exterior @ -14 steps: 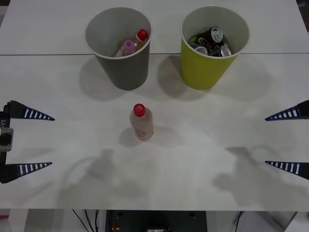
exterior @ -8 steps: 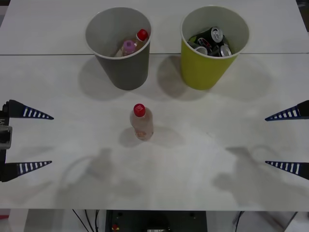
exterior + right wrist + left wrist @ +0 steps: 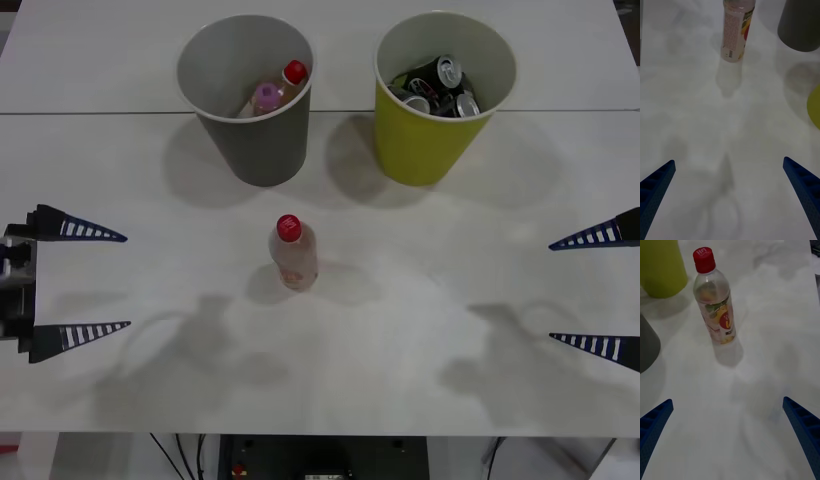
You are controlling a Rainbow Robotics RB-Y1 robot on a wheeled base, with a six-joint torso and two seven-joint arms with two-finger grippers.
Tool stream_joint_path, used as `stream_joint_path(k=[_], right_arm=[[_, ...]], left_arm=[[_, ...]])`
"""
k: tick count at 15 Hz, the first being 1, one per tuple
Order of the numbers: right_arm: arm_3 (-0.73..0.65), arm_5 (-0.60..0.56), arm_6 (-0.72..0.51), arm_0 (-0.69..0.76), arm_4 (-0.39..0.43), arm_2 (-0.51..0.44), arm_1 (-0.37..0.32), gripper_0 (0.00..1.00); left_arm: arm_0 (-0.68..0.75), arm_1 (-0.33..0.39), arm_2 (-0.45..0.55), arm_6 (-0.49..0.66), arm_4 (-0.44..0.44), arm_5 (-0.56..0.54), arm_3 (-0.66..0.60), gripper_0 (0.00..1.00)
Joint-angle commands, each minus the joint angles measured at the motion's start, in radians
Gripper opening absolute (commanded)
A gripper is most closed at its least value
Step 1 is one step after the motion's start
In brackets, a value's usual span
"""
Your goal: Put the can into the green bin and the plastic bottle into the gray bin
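Observation:
The plastic bottle (image 3: 293, 253) with a red cap stands upright in the middle of the white table; its orange-red label faces the left wrist view (image 3: 716, 309), and its lower part appears in the right wrist view (image 3: 737, 33). Behind it stand the gray bin (image 3: 247, 98), holding two bottles, and the green bin (image 3: 440, 95), holding several cans (image 3: 440, 85). My left gripper (image 3: 78, 282) is open at the table's left side, with the bottle well ahead of its fingers. My right gripper (image 3: 595, 292) hangs open at the far right edge.
The gray bin (image 3: 646, 345) and green bin (image 3: 660, 268) edge into the left wrist view, and both also edge into the right wrist view: gray bin (image 3: 799, 24), green bin (image 3: 814, 107). A table seam (image 3: 90, 112) runs across the back.
My left gripper has shifted right, toward the bottle, and its fingers are still fully open. The right gripper, bottle and bins have not moved.

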Motion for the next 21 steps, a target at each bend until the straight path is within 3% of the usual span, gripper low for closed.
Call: stream_joint_path(k=[1, 6, 13, 17, 21], right_arm=[[0.0, 0.0, 0.0, 0.0, 0.0, 0.0, 0.0, 1.0], [0.0, 0.0, 0.0, 0.0, 0.0, 0.0, 0.0, 1.0], [0.0, 0.0, 0.0, 0.0, 0.0, 0.0, 0.0, 1.0], [0.0, 0.0, 0.0, 0.0, 0.0, 0.0, 0.0, 1.0], [0.0, 0.0, 0.0, 0.0, 0.0, 0.0, 0.0, 1.0]], left_arm=[[-0.032, -0.045, -0.055, -0.025, 0.025, 0.045, 0.028, 1.0], [-0.056, -0.157, -0.076, -0.059, 0.023, 0.053, 0.066, 1.0], [-0.181, -0.261, -0.2, -0.254, 0.094, 0.03, 0.269, 1.0], [-0.224, -0.347, -0.211, -0.264, 0.092, 0.019, 0.325, 1.0], [-0.242, -0.443, -0.211, -0.257, 0.035, 0.021, 0.341, 1.0]])
